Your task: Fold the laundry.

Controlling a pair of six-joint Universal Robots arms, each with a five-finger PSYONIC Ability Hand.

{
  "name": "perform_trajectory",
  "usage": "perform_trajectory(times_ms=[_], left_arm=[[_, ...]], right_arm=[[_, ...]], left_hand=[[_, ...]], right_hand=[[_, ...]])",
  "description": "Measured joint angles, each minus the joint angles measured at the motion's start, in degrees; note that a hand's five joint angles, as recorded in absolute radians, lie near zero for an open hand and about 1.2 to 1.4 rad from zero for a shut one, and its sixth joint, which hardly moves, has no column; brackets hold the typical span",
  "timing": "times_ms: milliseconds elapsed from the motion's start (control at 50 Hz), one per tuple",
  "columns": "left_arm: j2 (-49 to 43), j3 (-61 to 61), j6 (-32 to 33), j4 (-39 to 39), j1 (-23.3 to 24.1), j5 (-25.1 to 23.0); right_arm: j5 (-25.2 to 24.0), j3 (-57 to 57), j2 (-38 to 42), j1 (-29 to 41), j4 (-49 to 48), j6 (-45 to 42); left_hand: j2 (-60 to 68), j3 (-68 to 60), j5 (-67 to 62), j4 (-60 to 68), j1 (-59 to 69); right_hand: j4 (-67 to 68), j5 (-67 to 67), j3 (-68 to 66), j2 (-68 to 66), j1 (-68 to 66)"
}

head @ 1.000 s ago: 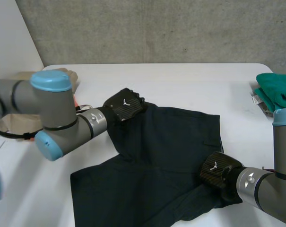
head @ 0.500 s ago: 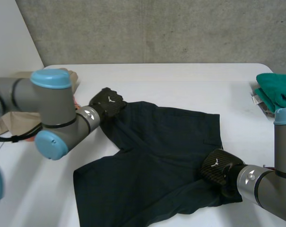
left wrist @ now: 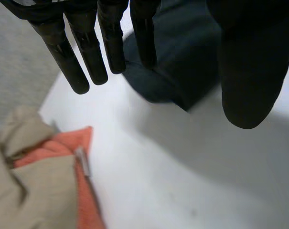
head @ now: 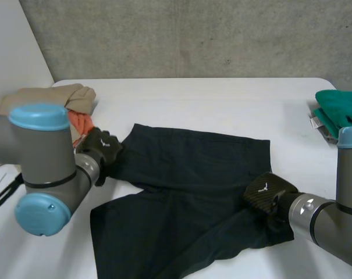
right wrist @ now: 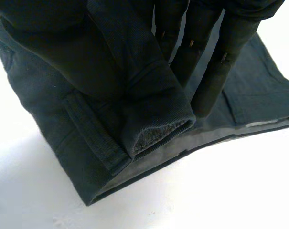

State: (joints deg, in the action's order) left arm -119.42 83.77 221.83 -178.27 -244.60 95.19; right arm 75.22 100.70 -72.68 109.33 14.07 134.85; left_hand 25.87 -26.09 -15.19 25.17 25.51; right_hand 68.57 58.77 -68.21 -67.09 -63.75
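Note:
Dark shorts (head: 193, 186) lie spread on the white table (head: 210, 104), one leg toward the front left. My left hand (head: 101, 148) hovers at the shorts' left edge. In the left wrist view its fingers (left wrist: 87, 47) are straight and apart from the thumb, with nothing between them and the shorts' edge (left wrist: 182, 62) just beyond the fingertips. My right hand (head: 264, 195) rests on the shorts' right lower part. In the right wrist view this hand (right wrist: 53, 43) pinches a rolled fold of the shorts (right wrist: 154, 119) between thumb and fingers.
A beige cloth (head: 53, 99) and an orange cloth (head: 80, 123) lie bunched at the table's left edge, close to my left hand; the orange cloth (left wrist: 63, 152) lies just to the hand's left. A folded teal cloth (head: 341, 110) sits at the right edge.
My left hand has let go of the shorts' left part and drawn back to the left, off the cloth, which now lies flat. The right hand has barely moved and keeps its pinch.

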Motion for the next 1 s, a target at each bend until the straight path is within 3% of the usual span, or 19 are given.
perform_trajectory(times_ms=[100, 320, 460, 580, 640, 680, 720, 740, 760, 800, 900, 1000], left_arm=[[6.1, 1.5, -2.6, 0.3, 0.8, 0.2], [25.1, 16.5, -22.7, 9.5, 7.2, -1.5], [29.2, 23.8, -30.8, 16.4, 10.8, -4.8], [28.7, 26.3, -35.3, 20.1, 11.2, -7.4], [27.3, 26.6, -36.1, 20.7, 10.8, -7.8], [25.4, 26.6, -36.2, 20.6, 10.5, -7.8], [23.6, 26.3, -36.1, 19.9, 10.4, -7.5], [22.7, 26.2, -36.1, 19.4, 10.3, -7.2], [21.8, 26.0, -36.0, 18.7, 10.2, -6.9], [20.2, 25.6, -35.6, 17.1, 10.1, -5.8], [18.7, 25.4, -32.2, 17.2, 10.9, -4.0], [20.3, 25.8, -24.5, 25.4, 15.7, -4.2]], right_arm=[[0.0, -0.9, 0.0, -0.2, -2.0, 3.7], [0.3, -2.3, 0.0, -0.5, -5.9, 9.8], [0.5, -2.1, 0.0, -0.6, -7.7, 10.8], [0.3, -1.6, 0.1, -0.6, -8.0, 11.0], [0.2, -1.5, 0.1, -0.7, -8.0, 10.9], [0.2, -1.4, 0.1, -0.7, -8.0, 10.9], [0.2, -1.4, 0.1, -0.8, -7.9, 10.8], [0.2, -1.5, 0.0, -0.8, -7.8, 10.8], [0.2, -1.5, -0.1, -0.8, -7.7, 10.6], [0.3, -1.5, -0.4, -0.8, -7.2, 10.1], [0.3, -0.8, -3.1, -0.8, -2.5, 5.8], [-0.4, 1.9, -7.9, -1.3, 9.3, -5.8]], left_hand=[[-0.2, 0.0, 0.2, -0.1, 0.0], [-1.2, 1.1, 1.1, -1.0, -0.1], [-1.7, 1.8, 1.8, -1.7, -0.7], [-2.5, 2.5, 2.5, -2.4, -1.8], [-2.5, 2.6, 2.5, -2.5, -2.1], [6.1, -5.2, -5.9, 5.9, 7.1], [6.1, -5.2, -5.9, 5.9, 7.1], [22.8, -22.5, -23.3, 23.6, 24.7], [33.7, -33.2, -33.2, 33.5, 33.7], [41.1, -40.5, -41.3, 41.9, 40.7], [42.4, -41.9, -41.7, 43.3, 40.7], [42.5, -41.9, -41.7, 43.3, 40.7]], right_hand=[[0.0, 0.0, 0.0, 0.0, 0.0], [0.0, 0.0, 0.0, 0.0, 0.0], [0.0, 0.0, 0.0, 0.0, 0.0], [0.0, 0.0, 0.0, 0.0, 0.0], [0.0, 0.0, 0.0, 0.0, 0.0], [0.0, 0.0, 0.0, 0.0, 0.0], [0.0, 0.0, 0.0, 0.0, 0.0], [0.0, 0.0, 0.0, 0.0, 0.0], [0.0, 0.0, 0.0, 0.0, 0.0], [0.0, 0.0, 0.0, 0.0, 0.0], [0.0, 0.0, 0.0, 0.0, 0.0], [0.0, 0.0, 0.0, 0.0, 0.0]])
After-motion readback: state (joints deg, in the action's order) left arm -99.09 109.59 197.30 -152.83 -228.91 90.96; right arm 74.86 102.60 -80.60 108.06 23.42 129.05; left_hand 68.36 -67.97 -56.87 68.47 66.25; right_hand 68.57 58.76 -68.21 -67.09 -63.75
